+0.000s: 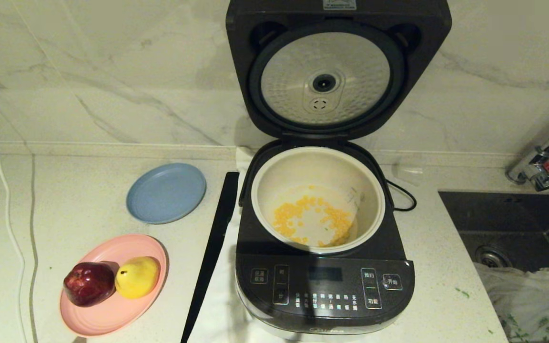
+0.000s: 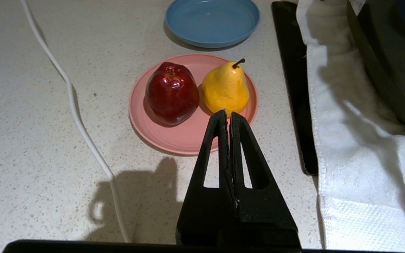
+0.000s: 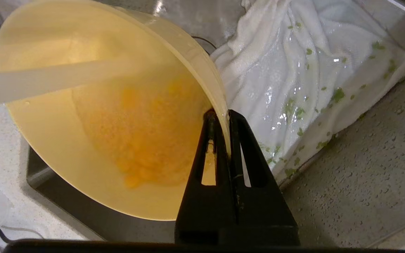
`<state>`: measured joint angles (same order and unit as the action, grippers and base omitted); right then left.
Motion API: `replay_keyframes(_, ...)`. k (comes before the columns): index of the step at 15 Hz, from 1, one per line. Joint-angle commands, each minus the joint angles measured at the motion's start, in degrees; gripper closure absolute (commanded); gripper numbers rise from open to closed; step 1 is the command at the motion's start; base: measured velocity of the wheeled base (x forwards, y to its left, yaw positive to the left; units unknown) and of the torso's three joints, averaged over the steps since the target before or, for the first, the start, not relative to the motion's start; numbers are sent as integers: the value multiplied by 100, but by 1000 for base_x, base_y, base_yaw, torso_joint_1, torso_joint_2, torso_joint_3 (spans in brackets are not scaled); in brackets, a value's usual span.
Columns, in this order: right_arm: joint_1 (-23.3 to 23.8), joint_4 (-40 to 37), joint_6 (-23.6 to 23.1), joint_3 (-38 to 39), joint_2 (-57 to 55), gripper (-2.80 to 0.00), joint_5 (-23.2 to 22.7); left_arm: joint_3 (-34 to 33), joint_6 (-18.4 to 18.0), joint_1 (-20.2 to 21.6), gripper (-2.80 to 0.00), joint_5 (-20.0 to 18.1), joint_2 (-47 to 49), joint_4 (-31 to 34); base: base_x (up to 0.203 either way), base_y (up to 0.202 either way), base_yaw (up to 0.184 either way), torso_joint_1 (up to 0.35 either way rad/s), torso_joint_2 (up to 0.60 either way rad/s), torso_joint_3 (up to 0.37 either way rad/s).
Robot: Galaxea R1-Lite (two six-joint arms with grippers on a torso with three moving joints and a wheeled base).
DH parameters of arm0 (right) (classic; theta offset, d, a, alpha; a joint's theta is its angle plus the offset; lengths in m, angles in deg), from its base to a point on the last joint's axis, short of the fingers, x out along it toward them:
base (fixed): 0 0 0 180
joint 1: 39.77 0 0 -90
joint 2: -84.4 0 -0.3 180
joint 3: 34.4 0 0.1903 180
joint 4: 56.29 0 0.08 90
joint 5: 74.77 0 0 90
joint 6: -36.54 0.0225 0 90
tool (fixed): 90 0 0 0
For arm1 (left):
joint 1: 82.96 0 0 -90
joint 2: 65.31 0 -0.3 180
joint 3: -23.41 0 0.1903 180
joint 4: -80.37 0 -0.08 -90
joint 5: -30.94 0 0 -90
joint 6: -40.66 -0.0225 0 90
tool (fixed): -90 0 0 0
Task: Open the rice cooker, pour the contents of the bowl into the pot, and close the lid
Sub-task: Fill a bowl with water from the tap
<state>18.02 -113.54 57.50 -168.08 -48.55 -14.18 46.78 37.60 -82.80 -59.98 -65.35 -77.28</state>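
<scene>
Rice cooker [image 1: 324, 267]: lid [image 1: 336, 66] stands upright, so your pot [image 1: 317, 197] can take the pour.
Contents [image 1: 312, 219]: kernels already inside.
Bowl [image 3: 93, 116]: your right gripper [image 3: 220, 116] pinches its rim above the sink.
Left gripper [image 2: 227, 116]: parked, jaws pressed together.

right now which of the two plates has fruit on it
The pink plate, the one nearer the counter's front edge: it carries a red apple and a yellow pear. The blue plate behind it holds nothing.
</scene>
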Motion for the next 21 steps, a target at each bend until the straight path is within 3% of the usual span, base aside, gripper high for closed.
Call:
replay_keyframes(1,-5,-105,15,61,59,0,-22,-44,-2,2,0,5,4,-3,0,0,0,0,0,0)
replay_keyframes(6,4,-604,-50,191,383,0,-32,-44,-2,2,0,5,4,-3,0,0,0,0,0,0)
replay_keyframes(13,-369,-697,-612,2088,2154,0,-52,-44,-2,2,0,-4,4,-3,0,0,0,0,0,0)
replay_keyframes(18,-1221,-726,-659,3305,3836,0,-27,-44,-2,2,0,-4,4,-3,0,0,0,0,0,0)
replay_keyframes(21,-2190,-1133,-634,3708,4680,0,-2,-44,-2,2,0,-4,4,-3,0,0,0,0,0,0)
